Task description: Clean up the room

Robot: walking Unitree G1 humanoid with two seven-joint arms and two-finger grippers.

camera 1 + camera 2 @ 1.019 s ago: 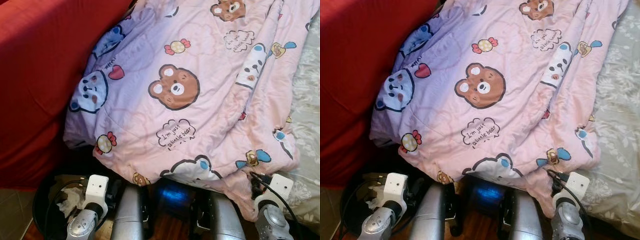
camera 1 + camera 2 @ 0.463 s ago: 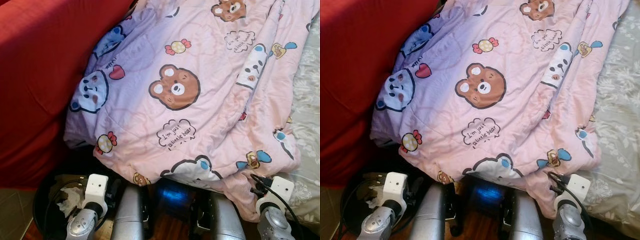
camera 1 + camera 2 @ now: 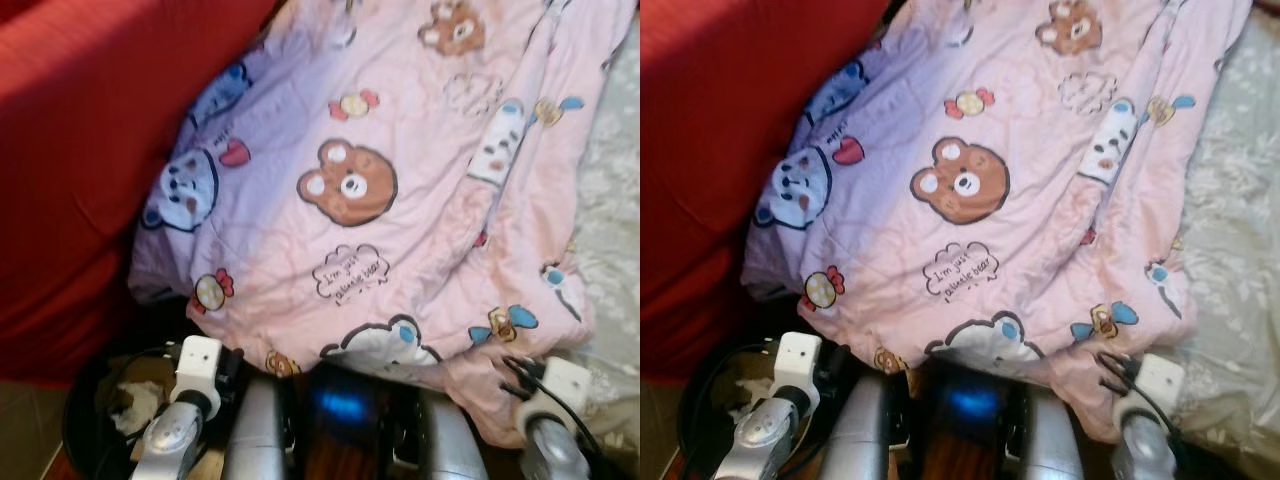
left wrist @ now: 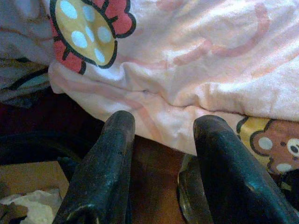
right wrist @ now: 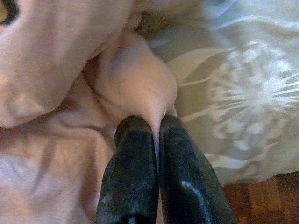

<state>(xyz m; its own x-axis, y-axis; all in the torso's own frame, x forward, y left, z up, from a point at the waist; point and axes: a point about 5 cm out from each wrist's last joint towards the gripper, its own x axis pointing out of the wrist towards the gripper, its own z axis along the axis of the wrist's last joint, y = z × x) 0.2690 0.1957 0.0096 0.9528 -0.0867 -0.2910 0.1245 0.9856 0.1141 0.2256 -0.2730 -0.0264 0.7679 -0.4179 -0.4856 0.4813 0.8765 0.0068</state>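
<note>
Setting: a bed [image 3: 615, 190] with a pale floral sheet, a red cover [image 3: 80, 150] lying along its left side, and wood floor [image 5: 261, 200] at the near edge.
Right claw [image 5: 156, 128]: fingers pressed together on a pinched fold of the quilt [image 3: 400, 180], at its near right corner where the quilt meets the sheet.
Left claw [image 4: 161, 126]: fingers spread wide, nothing between them, tips just beneath the quilt's near left hem, close to a printed candy.
Quilt: pink, printed with bears; spread in loose folds over the bed, its near edge hanging toward the robot and its left side lying against the red cover.
Bin [image 3: 85, 420]: a dark round container on the floor by the left arm, holding crumpled paper.
Risk, right side: the fold held is thin; a firm pull could slip it out of the fingers, by my judgement.
Risk, left side: with only one corner held, lifting would likely drag the quilt askew, or pull the sheet along with it.
Risk, floor: the hanging hem may trail down toward the bin.
Writing: a speech bubble reads "I'm just a little bear"; the bubble further up is too blurred to read.
</note>
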